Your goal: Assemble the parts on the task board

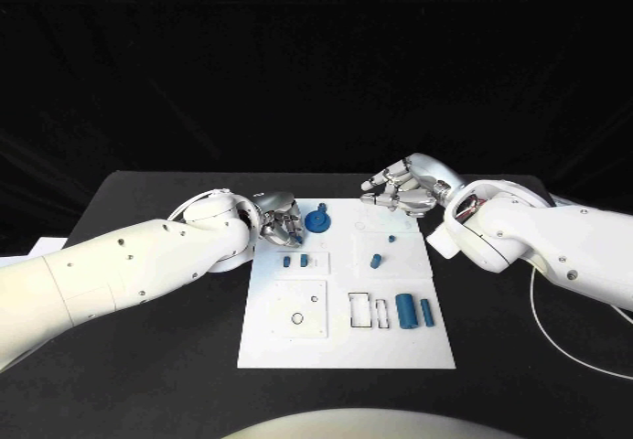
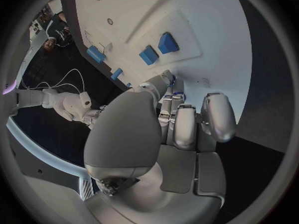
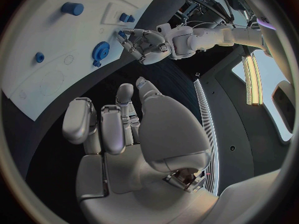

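The flat white rectangular task board (image 1: 346, 352) lies in the middle of the black tabletop (image 1: 145, 197); no writing on it can be read. A round blue gear part (image 1: 318, 220) sits near the board's far left corner. The left silver hand (image 1: 278, 230) is just beside that gear at the board's left edge, whether touching it I cannot tell. The right silver hand (image 1: 406, 189) hovers above the board's far right corner, fingers curled, holding nothing. Two blue cylinders (image 1: 414, 312) lie near the board's right edge.
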Tool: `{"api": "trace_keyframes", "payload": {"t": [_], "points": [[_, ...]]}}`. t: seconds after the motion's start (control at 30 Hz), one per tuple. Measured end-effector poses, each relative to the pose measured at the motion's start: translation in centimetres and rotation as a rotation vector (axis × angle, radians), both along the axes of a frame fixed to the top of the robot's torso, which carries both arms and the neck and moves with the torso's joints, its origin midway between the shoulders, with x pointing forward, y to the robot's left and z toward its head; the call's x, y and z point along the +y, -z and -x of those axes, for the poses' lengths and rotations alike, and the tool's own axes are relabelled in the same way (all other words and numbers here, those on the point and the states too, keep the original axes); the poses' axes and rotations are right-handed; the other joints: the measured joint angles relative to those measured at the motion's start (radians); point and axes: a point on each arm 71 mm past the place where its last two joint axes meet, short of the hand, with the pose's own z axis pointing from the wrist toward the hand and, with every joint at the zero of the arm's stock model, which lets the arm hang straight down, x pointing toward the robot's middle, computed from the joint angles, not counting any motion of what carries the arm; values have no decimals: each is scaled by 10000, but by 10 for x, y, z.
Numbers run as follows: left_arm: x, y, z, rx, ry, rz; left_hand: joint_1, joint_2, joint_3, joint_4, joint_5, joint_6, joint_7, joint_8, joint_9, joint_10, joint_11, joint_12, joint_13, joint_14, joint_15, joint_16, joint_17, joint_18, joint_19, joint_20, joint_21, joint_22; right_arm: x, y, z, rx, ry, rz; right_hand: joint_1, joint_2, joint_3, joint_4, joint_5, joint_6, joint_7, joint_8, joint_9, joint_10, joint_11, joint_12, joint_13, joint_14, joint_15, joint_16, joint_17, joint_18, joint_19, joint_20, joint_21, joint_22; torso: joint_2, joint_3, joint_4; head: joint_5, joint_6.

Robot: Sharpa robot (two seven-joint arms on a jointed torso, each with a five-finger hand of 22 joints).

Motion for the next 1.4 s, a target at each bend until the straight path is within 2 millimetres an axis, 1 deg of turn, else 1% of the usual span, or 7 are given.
{"api": "trace_keyframes", "payload": {"t": [0.73, 0.87, 0.93, 1.1, 1.33, 1.37, 1.4], "points": [[0, 1, -1, 83, 82, -239, -146, -146, 28, -28, 1, -3, -1, -41, -5, -1, 1, -130, 9, 0, 0, 0, -71, 0, 0, 0, -1, 7, 0, 1, -1, 88, -69, 47, 0, 0, 0, 0, 0, 0, 0, 0, 0, 0, 0, 0, -1, 0, 0, 0, -3, 0, -5, -5, 0, -8, 1, -9, 12, -10, -34], [1, 3, -1, 134, 73, -293, -301, -300, 155, -41, 7, -728, 179, -509, -158, -306, 216, -435, -46, -28, 77, 0, -119, 2, 0, 0, -1, 7, 0, 1, -1, 91, -65, 51, 0, 0, 0, 0, 0, 0, 0, 0, 0, 0, 0, 0, -35, 0, 0, -11, -23, 0, -37, -37, -13, -34, 0, -9, 12, -1, -34], [2, 4, -1, 164, 58, -318, -384, -383, 221, -54, 6, -1061, 236, -701, -196, -577, 283, -585, -110, -9, 119, 0, -153, 0, 18, 93, -68, 7, 0, 1, -1, 91, -61, 52, 0, 0, 0, 0, 0, 0, 0, 0, 0, 0, 0, 0, -54, 0, 0, -38, -30, -1, -37, -37, -41, -48, -1, -9, 12, 0, -35], [3, 4, -1, 178, 35, -337, -474, -473, 287, -65, 7, -1287, 323, -735, -196, -896, 428, -614, -176, -3, 185, 0, -177, 1, 18, 163, -310, 6, -1, 1, -1, 92, -44, 59, 0, 0, 0, 0, 0, 0, 0, 0, 0, -73, 0, 0, -77, 0, 0, -38, -41, 0, -37, -37, -41, -70, -5, -8, 9, 6, -35], [5, 4, -1, 181, -7, -348, -473, -473, 303, -80, 7, -1322, 358, -735, -196, -984, 445, -614, -186, -36, 218, 0, -220, 0, 18, 163, -405, 5, -5, 2, -2, 94, 43, 92, 3, 3, 0, 0, 0, -18, -17, 0, 0, -311, 28, -425, -421, 0, 0, -118, -101, 0, -109, -39, -119, -159, -5, -7, 6, 8, -35], [6, 4, -1, 181, -14, -349, -473, -473, 317, -95, 7, -1323, 358, -735, -196, -984, 445, -613, -186, -36, 218, 0, -232, 1, 19, 163, -405, 5, -6, 2, -2, 92, 68, 105, 60, 60, 0, 0, 0, -36, -35, 0, 0, -533, 50, -743, -679, 0, 0, -222, -216, 27, -223, -33, -208, -296, -4, -7, 6, 9, -32], [7, 4, -1, 181, -21, -350, -473, -473, 318, -95, 7, -1323, 358, -735, -196, -984, 445, -613, -185, -37, 218, 0, -233, 1, 19, 163, -405, 5, -8, 2, -3, 83, 98, 129, 97, 77, 5, 5, 0, -112, 2, 0, 0, -755, 60, -1003, -877, 0, 0, -419, -446, 170, -365, -24, -337, -509, -4, -7, 6, 12, -30]]}}
